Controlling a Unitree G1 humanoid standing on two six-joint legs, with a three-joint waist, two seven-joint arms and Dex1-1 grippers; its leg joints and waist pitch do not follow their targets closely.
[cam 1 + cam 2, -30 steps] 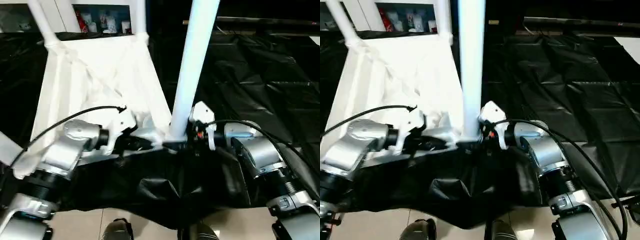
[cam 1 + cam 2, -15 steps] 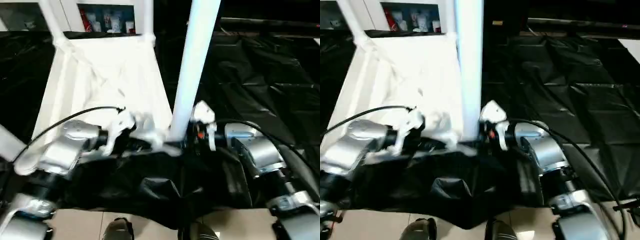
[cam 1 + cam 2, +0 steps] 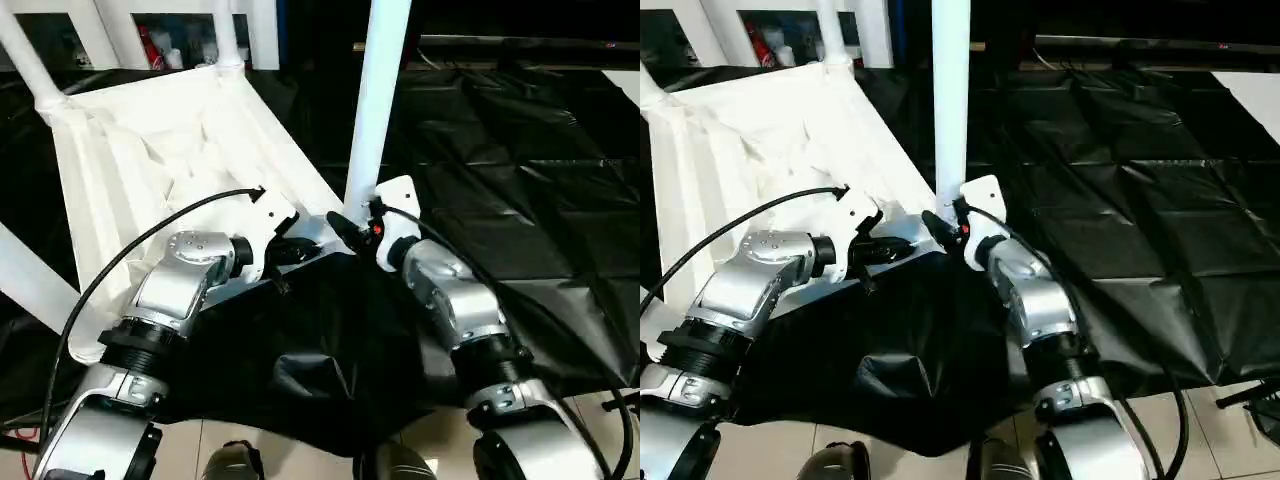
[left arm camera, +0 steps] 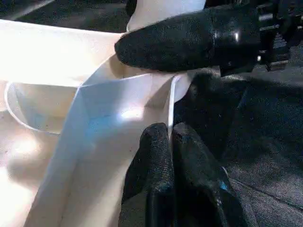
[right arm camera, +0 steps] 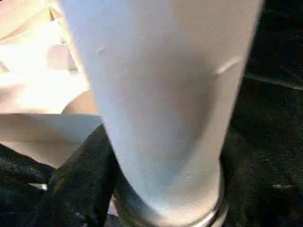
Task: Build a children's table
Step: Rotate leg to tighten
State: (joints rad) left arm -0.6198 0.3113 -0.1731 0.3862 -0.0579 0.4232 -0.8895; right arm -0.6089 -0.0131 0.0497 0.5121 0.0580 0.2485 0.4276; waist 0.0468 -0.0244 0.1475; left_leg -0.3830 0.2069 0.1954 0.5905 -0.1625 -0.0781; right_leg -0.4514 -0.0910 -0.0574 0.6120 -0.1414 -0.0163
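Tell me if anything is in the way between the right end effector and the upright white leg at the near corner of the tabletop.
Nothing visible. The right end effector is right at the base of the upright leg, where it meets the corner of the upturned tabletop; the right wrist view looks straight at the leg with no gap.

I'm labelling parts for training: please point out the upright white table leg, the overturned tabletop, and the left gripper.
upright table leg [image 3: 372,110], left eye view, middle of the tube.
overturned tabletop [image 3: 160,170], left eye view, ribbed underside.
left gripper [image 4: 169,142], left wrist view, between the shut fingertips at the tabletop's rim.
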